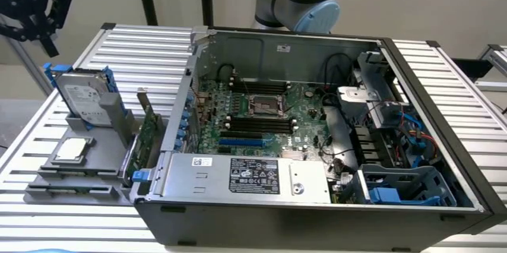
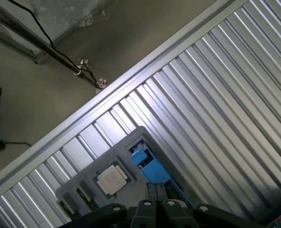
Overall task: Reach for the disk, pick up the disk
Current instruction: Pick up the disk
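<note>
In the exterior view, the disk [image 1: 85, 100] stands on edge in a grey holder [image 1: 75, 173] near the worktop's [image 1: 135, 45] edge at the exterior view's left, beside an open computer case [image 1: 317, 205]. The gripper [image 1: 49, 42] hangs above the disk, apart from it. In the wrist view, the gripper's fingertips are pressed together, empty, over the disk's blue rail.
</note>
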### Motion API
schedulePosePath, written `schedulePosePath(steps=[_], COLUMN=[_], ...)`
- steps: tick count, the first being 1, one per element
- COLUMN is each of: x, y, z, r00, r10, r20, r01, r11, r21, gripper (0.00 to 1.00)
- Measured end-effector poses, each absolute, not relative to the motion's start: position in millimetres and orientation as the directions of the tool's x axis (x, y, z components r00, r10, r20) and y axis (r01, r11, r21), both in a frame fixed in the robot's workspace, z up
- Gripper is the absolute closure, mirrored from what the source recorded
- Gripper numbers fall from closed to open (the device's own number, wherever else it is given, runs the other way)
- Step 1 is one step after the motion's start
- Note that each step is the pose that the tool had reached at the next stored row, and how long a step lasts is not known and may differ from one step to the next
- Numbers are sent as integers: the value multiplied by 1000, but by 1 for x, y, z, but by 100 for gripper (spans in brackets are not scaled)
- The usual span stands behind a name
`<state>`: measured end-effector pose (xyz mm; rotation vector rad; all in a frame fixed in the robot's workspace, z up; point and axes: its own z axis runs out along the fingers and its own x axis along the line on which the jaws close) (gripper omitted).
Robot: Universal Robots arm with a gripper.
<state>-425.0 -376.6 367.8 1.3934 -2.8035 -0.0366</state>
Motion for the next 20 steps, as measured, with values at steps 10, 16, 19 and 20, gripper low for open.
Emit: schedulePosePath(steps=[10, 16, 19, 20], x=[-425, -425, -425, -425], y=[-377, -377, -377, -377], z=[373, 367, 363, 363], r00=[-449, -349, -296, -279], r10=[-893, -937, -955, -960], r20=[-1, -1, -2, -2], r01=[-893, -937, -955, -960], r11=[449, 349, 296, 279], r21=[26, 24, 23, 23], gripper=[89, 89, 89, 89])
